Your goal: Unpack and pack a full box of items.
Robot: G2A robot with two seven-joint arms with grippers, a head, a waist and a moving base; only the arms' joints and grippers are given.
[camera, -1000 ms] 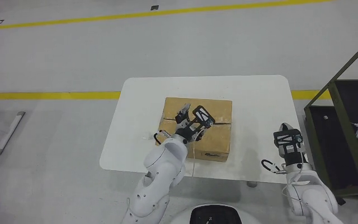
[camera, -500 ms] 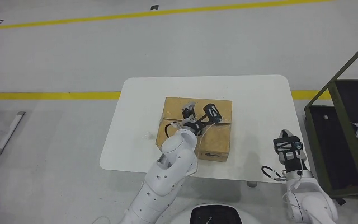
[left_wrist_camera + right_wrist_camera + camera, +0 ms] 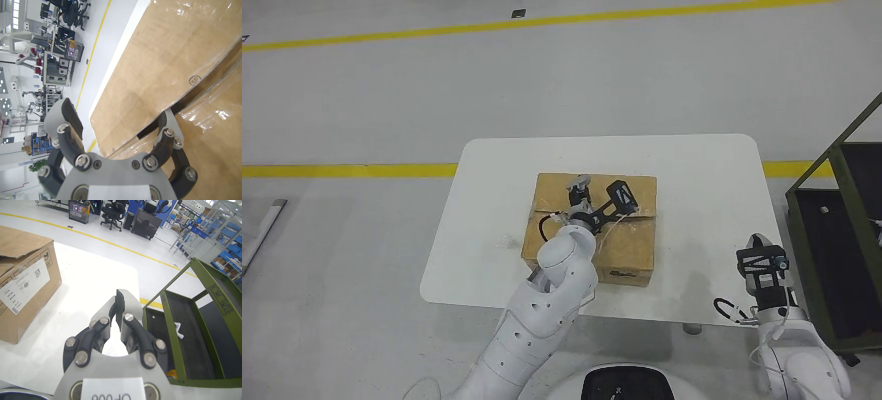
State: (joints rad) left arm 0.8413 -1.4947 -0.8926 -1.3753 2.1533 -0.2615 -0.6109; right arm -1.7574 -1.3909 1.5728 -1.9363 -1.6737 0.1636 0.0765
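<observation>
A taped brown cardboard box stands mid-table, its two top flaps meeting at a dark seam. My left gripper hovers over the box top, open. In the left wrist view the left gripper straddles the near corner of one flap: one fingertip is tucked into the gap under the flap edge, the other stands beyond the box's side. My right gripper hangs at the table's near right corner, away from the box, shut and holding nothing.
The white table has bare room right of the box. A green metal cart stands just past the table's right edge, close to my right arm, with a small white object on its shelf.
My left gripper has moved farther across the box top to the flap seam. My right gripper has drawn back a little toward the table's near edge.
</observation>
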